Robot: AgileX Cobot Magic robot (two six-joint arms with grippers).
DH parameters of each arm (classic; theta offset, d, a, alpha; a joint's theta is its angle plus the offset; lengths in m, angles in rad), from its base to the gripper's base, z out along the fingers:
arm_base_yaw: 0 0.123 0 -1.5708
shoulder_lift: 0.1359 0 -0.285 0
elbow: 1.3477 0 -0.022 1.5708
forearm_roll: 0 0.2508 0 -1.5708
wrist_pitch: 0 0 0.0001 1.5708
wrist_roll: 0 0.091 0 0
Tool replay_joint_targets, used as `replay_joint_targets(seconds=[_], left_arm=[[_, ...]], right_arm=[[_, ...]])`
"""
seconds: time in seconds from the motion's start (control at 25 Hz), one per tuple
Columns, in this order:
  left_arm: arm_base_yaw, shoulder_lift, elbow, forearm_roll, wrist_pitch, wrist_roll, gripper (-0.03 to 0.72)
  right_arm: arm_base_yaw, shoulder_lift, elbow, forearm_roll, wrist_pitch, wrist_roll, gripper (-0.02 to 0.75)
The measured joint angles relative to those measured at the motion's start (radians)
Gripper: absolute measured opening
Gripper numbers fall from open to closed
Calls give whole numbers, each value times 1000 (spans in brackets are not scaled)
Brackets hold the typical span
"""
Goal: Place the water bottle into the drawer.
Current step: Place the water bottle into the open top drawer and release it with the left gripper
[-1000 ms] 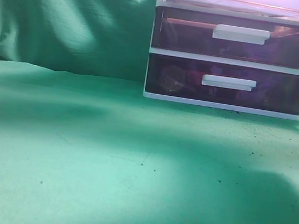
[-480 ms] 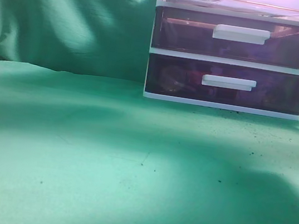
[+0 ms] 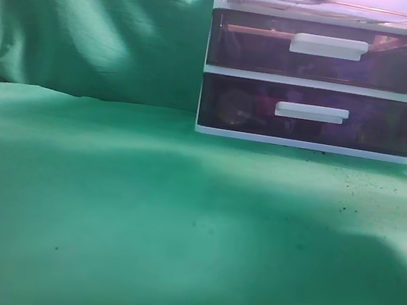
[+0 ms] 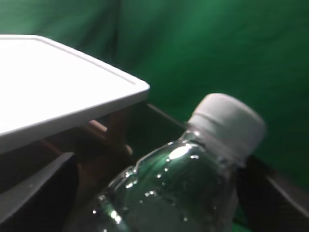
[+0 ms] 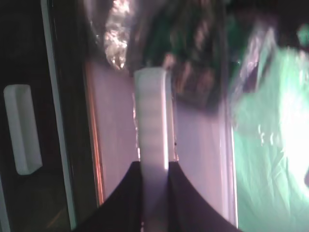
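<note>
A clear water bottle (image 4: 178, 188) with a white cap (image 4: 227, 123) fills the left wrist view, tilted, held up beside the corner of the white top (image 4: 58, 92) of a drawer unit. Dark shapes of the left gripper (image 4: 159, 212) flank the bottle on both sides, so it appears to be clamped on the bottle.

In the right wrist view the drawer (image 5: 203, 145), translucent and reddish-brown, is pulled out. The right gripper (image 5: 154, 193) has its two dark fingers (image 5: 123, 198) closed on the drawer's white bar handle (image 5: 152, 121). Blurred contents show through the drawer; they cannot be identified.

From the exterior view, the white-framed unit (image 3: 313, 83) stands on a green cloth worktop (image 3: 139, 227), with a green cloth backdrop (image 3: 93, 21) hanging in folds behind. Two dark purple drawers (image 3: 318, 54) are fully visible, each with one white handle (image 3: 328, 46), both shut. Only the bottom edge of the pulled-out drawer shows at the top of this view. Small dark specks dot the cloth.
</note>
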Motion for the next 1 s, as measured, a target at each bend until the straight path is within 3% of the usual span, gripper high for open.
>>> replay_joint_targets(seconds=[0.24, 0.36, 0.4, 0.44, 0.52, 0.6, 0.68, 0.76, 0.8, 0.88, 1.0], left_arm=[[-50, 99, -173, 15, 9, 80, 600], [-41, 84, -200, 101, 6, 89, 600], [-34, 74, -202, 152, 6, 78, 552], [-26, 62, -202, 206, 6, 48, 553], [-13, 32, -202, 392, 20, -85, 553], [6, 1, -202, 637, 72, -257, 470], [21, -35, -209, 902, 180, -438, 320], [32, -62, -209, 1162, 283, -631, 120], [35, -72, -209, 1276, 333, -728, 78], [36, -88, -209, 1464, 412, -920, 0], [40, -122, -209, 1729, 530, -1212, 0]], right_arm=[[2, 0, 1, 15, 2, 0, 95], [4, 0, 1, 17, 1, 0, 95], [4, 0, 1, 19, 1, 0, 95], [4, 0, 1, 19, 1, 0, 95], [4, 0, 1, 19, 1, 0, 95], [4, 0, 1, 19, 1, 0, 95], [4, 0, 1, 19, 1, 0, 95], [4, 0, 1, 19, 1, 0, 95], [4, 0, 1, 19, 1, 0, 95], [4, 0, 1, 19, -7, -5, 95], [4, 0, 1, 24, -11, -41, 95]])
